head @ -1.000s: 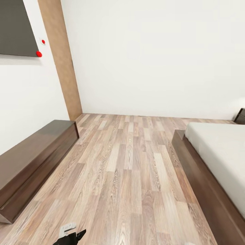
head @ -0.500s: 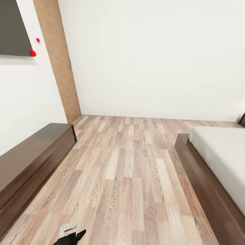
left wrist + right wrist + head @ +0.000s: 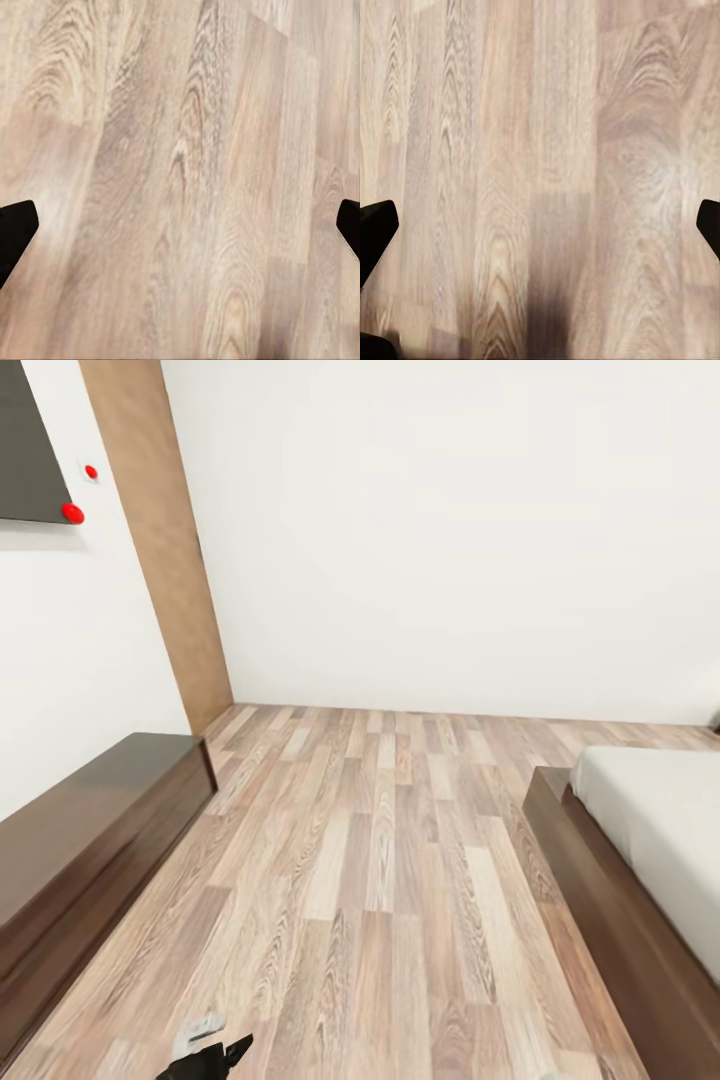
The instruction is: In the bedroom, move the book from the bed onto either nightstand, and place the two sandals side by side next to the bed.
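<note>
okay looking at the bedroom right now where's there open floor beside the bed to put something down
The wood floor lies bare between the bed frame and the long dark low cabinet, back to the white wall. The mattress part in view is bare too. Nothing looks crowded. Both grippers hang open over bare planks.

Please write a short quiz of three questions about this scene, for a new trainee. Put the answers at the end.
1. True or false: the bed stands at the right side of the head view.
2. What lies under the left claw in its wrist view? A) grey mattress B) wood-plank floor C) glossy cabinet top
3. Fill in: the two small round things on the wall at the upper left, beside the dark panel, are ____ in colour.

Key: 1 true; 2 B; 3 red.
</note>
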Motion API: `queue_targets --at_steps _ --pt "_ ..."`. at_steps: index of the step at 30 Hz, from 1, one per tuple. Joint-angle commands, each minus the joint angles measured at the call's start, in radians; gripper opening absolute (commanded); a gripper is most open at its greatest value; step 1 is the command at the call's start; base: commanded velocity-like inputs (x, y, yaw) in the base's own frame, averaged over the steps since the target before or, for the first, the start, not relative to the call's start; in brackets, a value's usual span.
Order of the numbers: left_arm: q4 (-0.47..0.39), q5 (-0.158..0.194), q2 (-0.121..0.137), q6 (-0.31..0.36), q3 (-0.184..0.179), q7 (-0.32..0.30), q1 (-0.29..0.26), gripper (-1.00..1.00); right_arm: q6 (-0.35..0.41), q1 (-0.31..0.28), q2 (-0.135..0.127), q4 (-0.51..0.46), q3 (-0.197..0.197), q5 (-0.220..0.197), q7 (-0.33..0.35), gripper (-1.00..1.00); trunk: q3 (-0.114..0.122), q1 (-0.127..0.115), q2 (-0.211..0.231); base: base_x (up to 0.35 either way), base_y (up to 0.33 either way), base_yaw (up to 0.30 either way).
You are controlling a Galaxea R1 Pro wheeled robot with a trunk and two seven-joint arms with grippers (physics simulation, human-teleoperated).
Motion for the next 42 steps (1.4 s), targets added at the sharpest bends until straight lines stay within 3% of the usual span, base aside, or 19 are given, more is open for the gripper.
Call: queue_targets --at_steps 1,42 --pt "0.001 0.004 0.000 0.001 0.002 -0.004 -0.001 1.00 -0.003 -0.001 0.000 0.000 -0.008 0.011 0.004 1.00 -0.001 0.000 0.000 0.317 0.000 -0.005" --pt "0.001 0.002 0.000 -0.001 0.002 0.008 -0.001 1.00 -0.003 -0.001 0.001 0.001 -0.008 0.011 0.004 1.00 -0.001 0.000 0.000 0.027 0.000 -0.132"
